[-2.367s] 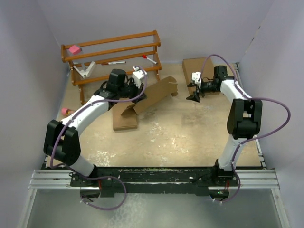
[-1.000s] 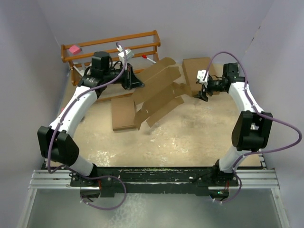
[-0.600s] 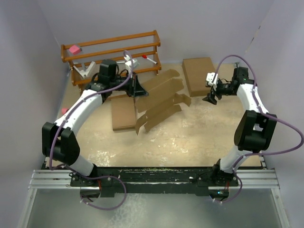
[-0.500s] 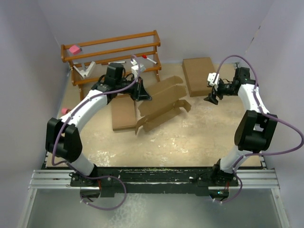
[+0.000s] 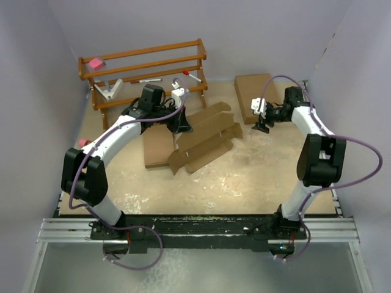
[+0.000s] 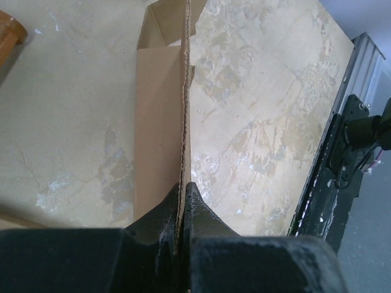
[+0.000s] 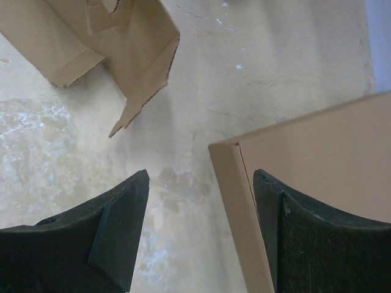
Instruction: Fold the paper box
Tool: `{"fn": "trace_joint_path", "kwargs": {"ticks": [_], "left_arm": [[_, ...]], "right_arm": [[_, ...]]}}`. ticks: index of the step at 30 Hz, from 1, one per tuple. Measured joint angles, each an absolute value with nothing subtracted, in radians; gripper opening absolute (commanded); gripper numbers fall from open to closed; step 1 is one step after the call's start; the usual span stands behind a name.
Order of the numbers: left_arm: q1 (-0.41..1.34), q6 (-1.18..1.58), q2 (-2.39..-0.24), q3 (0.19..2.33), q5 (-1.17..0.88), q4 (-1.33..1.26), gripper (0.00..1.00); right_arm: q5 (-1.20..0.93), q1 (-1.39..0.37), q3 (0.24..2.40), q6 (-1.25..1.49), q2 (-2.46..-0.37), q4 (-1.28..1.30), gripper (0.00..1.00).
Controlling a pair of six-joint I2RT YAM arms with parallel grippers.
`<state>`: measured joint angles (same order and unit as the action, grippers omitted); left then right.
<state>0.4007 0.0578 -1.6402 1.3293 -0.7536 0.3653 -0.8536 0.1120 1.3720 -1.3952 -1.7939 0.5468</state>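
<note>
The paper box (image 5: pixel 204 135) is an unfolded brown cardboard sheet sprawled across the middle of the table (image 5: pixel 256 183), flaps and tabs fanned out toward the right. Its left end is up off the surface, and its near corner dips toward the tabletop. The left gripper (image 5: pixel 182 124) has it! Its fingers are pinched tight on the sheet's left edge. From the left wrist, the cardboard (image 6: pixel 183 116) runs edge-on straight away from the clamped gripper (image 6: pixel 183 196), a thin corrugated line with one brown face showing on the left.

Just beside the sheet, on the left, a flat brown box (image 5: pixel 157 146) lies on the table, and the sheet's near-left corner overlaps its edge.

Over on the right, the right gripper (image 5: pixel 263 126) hangs with its fingers spread wide and nothing between them. It sits at the near-left corner of a second brown box (image 5: pixel 252 93) lying flat at the back right. The right wrist view has that box corner (image 7: pixel 293 165) sitting below the open gripper (image 7: pixel 200 183), nearer the right-hand finger. One pointed flap of the sheet (image 7: pixel 131 55) is off to the upper left, clear of both fingers.

A wooden rack (image 5: pixel 146 61) stands along the back left.
</note>
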Motion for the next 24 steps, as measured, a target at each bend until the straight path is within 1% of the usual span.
{"fn": "trace_joint_path", "kwargs": {"ticks": [3, 5, 10, 12, 16, 18, 24], "left_arm": [[0.401, 0.039, -1.64, 1.329, -0.747, 0.376, 0.04], [0.401, 0.029, -1.64, 1.329, -0.745, 0.383, 0.04], [0.401, 0.002, -1.64, 1.329, -0.748, 0.388, 0.04], [0.401, -0.009, -1.64, 1.329, -0.752, 0.39, 0.04], [0.401, -0.031, -1.634, 1.328, -0.772, 0.392, 0.04], [0.401, -0.043, -1.62, 1.325, -0.784, 0.393, 0.04], [0.401, -0.049, -1.542, 1.285, -0.823, 0.389, 0.04]], "right_arm": [[-0.851, 0.086, 1.409, -1.427, -1.862, 0.546, 0.64], [-0.846, 0.071, 1.455, -1.463, -1.917, 0.546, 0.61], [-0.839, 0.045, 1.535, -1.543, -1.988, 0.574, 0.52], [-0.839, 0.033, 1.56, -1.563, -2.004, 0.585, 0.47], [-0.841, 0.012, 1.578, -1.575, -2.015, 0.599, 0.33], [-0.854, 0.006, 1.597, -1.572, -2.028, 0.616, 0.31], [-0.855, 0.0, 1.654, -1.539, -2.083, 0.636, 0.34]]}}
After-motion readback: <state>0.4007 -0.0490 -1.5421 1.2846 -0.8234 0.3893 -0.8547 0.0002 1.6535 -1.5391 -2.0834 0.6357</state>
